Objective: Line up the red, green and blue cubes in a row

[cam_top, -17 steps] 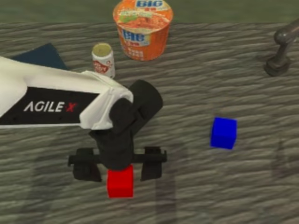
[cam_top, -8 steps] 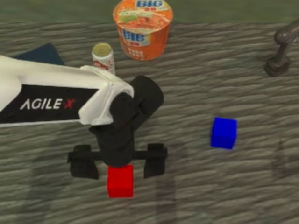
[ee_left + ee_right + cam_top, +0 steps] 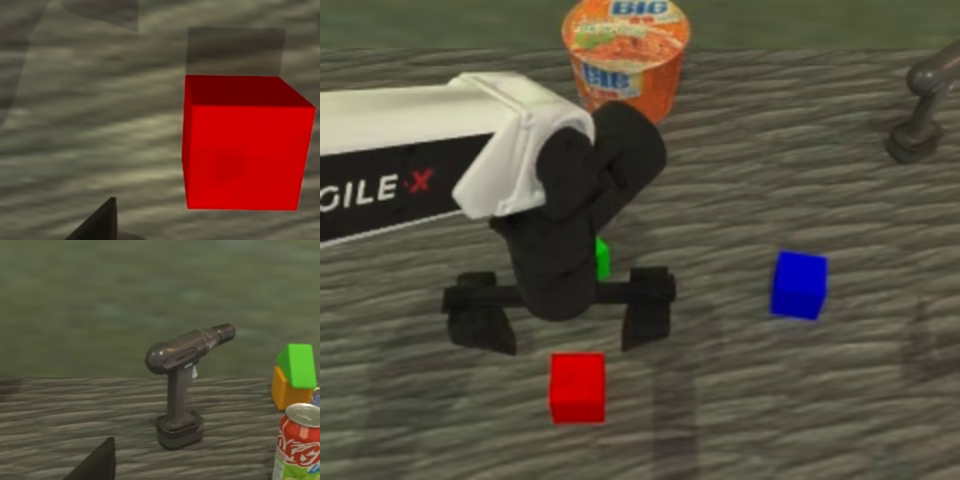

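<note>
My left claw [image 3: 560,320] hung with fingers spread wide, empty, just behind the red cube [image 3: 577,387] resting on the surface [image 3: 770,400]; green cube [image 3: 603,258] mostly hidden under the wrist; blue cube [image 3: 798,285] well right; right arm unseen

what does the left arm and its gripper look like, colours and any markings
The left arm has a white shell with a black side panel carrying white AGILEX lettering, the X in red. Its wrist is rounded matte black. The left gripper is a black crossbar with two blocky black jaws. No cables show.
</note>
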Available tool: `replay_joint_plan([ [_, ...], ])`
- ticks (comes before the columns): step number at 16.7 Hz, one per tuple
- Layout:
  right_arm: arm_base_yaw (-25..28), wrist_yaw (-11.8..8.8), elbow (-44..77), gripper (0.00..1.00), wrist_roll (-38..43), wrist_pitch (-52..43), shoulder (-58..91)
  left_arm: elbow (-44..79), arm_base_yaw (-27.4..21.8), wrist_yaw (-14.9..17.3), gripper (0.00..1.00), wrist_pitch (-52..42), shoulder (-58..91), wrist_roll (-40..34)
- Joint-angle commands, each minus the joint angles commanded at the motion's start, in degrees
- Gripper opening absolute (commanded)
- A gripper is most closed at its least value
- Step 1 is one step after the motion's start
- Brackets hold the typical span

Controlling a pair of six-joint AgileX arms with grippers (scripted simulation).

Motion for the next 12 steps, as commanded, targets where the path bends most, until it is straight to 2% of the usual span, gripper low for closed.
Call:
replay_joint_plan([
  [6, 0.0, 0.0, 0.0, 1.0, 0.0, 0.0, 0.0, 1.4, 0.0, 0.0, 1.0, -0.4, 1.4, 2.0],
  [9, 0.0, 0.0, 0.0, 1.0, 0.0, 0.0, 0.0, 6.5, 1.4, 0.2, 1.0, -2.0, 5.2, 9.1],
  [12, 0.0, 0.0, 0.0, 1.0, 0.0, 0.0, 0.0, 13.4, 3.6, 0.4, 1.0, -4.4, 10.6, 20.6],
])
